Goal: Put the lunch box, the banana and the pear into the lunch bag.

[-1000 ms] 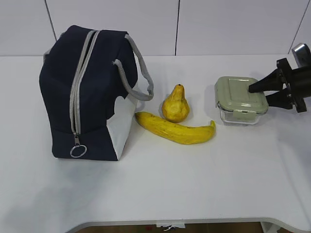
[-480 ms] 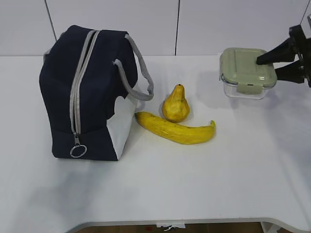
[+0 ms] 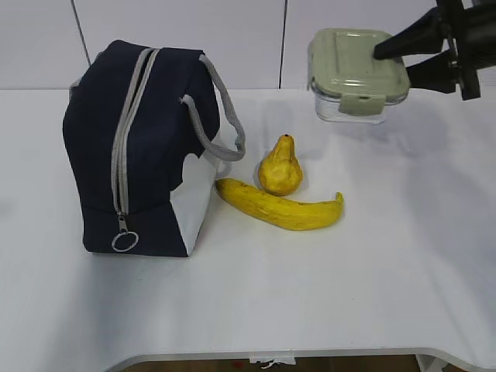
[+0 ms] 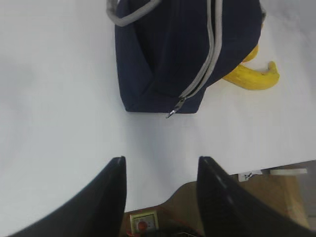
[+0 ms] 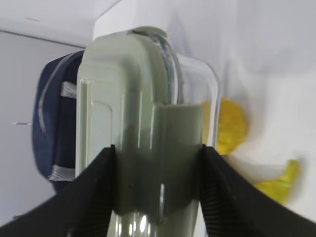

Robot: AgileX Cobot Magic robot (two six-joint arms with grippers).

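The right gripper (image 3: pixel 404 60) clamps the lunch box (image 3: pixel 355 71) aloft over the bench's far right edge. The lunch bag (image 3: pixel 147 147), zipper closed, stands toward the left edge, nearer the open, empty left gripper (image 4: pixel 160 195).

Lunch box (image 3: pixel 356 74) held above table; pear (image 3: pixel 280 167) touching banana (image 3: pixel 280 207); lunch bag (image 3: pixel 143 147) zipped, left.

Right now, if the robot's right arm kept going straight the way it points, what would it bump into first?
Probably the lunch bag. The right end effector holds the lunch box in the air and points left toward the bag's top. Depth is unclear, so it might pass behind.
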